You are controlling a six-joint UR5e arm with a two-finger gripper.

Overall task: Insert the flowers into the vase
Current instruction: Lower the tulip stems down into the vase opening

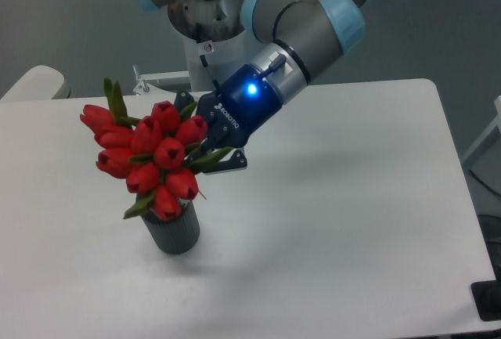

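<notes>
Flowers (149, 155) sit in the vase (172, 231) on your bench (352, 198), leaning left; your claw (213, 151) is at the bunch's right side, touching leaves, though you cannot tell if it pinches them.

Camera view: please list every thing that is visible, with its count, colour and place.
flowers: one bunch, red closed tulips with green leaves, left part of the table, above the vase and leaning left.
vase: one, dark grey, ribbed, upright on the table under the bunch.
table: one, white, fills most of the view.
robot arm: one, grey with light blue joints, reaches in from the top.
end effector: one, black with a blue light, at the right side of the bunch among the stems.
</notes>
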